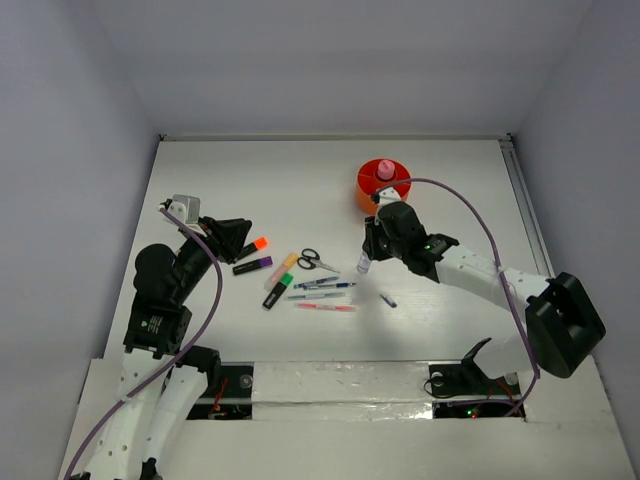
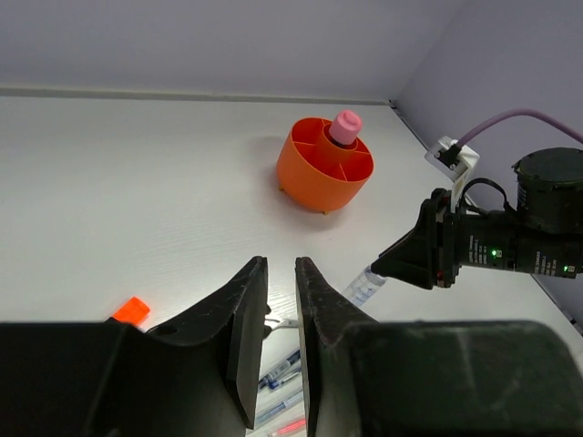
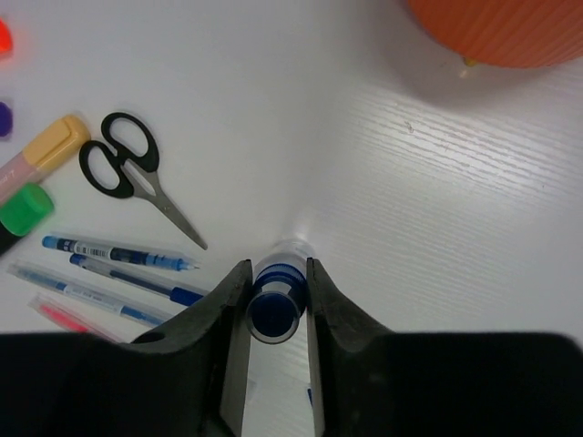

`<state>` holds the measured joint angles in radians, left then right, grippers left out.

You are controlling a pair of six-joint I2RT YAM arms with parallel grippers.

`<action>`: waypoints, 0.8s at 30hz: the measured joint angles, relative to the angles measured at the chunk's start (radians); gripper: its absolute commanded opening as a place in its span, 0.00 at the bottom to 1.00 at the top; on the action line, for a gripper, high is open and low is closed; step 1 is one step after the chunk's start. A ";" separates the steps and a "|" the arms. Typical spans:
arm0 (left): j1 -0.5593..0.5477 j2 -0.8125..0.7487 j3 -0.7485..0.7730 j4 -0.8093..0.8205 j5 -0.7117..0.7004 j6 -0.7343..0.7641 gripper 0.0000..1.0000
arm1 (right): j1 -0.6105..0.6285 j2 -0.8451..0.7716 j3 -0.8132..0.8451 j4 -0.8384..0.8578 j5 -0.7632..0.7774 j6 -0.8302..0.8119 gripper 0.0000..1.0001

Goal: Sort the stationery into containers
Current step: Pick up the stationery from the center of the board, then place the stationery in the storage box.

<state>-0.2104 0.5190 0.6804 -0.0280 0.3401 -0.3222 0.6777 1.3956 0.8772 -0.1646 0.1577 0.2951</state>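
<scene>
The right fingers [image 3: 235, 300] are clamped on the small blue-capped bottle [image 3: 276, 309], one on each side just below the cap. Its body points down at the table [image 3: 437, 182]; whether its foot touches, I cannot tell.

The step in hand looks like carrying it to the orange tub [image 3: 510, 32], which sits near, ahead and to the right of these fingers. A straight lift first would clear the low wall. Then aim for a compartment away from the pink tube [image 2: 345, 127] standing upright in the tub, and lower before letting go. The grip on a round body is narrow, so a swinging wrist could let it pivot.

Bare table lies between fingers and tub. The scissors [image 3: 127, 173] and pens [image 3: 118, 252] lie to the left, off that path. The left fingers [image 2: 248, 300], almost together on nothing, hang well apart beyond them.
</scene>
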 measured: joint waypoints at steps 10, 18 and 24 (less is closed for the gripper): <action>0.000 0.000 0.000 0.000 0.000 0.000 0.17 | 0.000 -0.006 0.110 -0.029 0.081 -0.033 0.09; 0.000 0.000 0.000 0.000 -0.004 0.000 0.18 | -0.039 0.094 0.386 0.072 0.192 -0.127 0.07; 0.000 0.000 0.000 0.000 -0.004 0.000 0.17 | -0.126 0.183 0.472 0.089 0.187 -0.165 0.07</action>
<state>-0.2104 0.5194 0.6804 -0.0280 0.3359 -0.3222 0.5518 1.5791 1.3495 -0.0757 0.3443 0.1299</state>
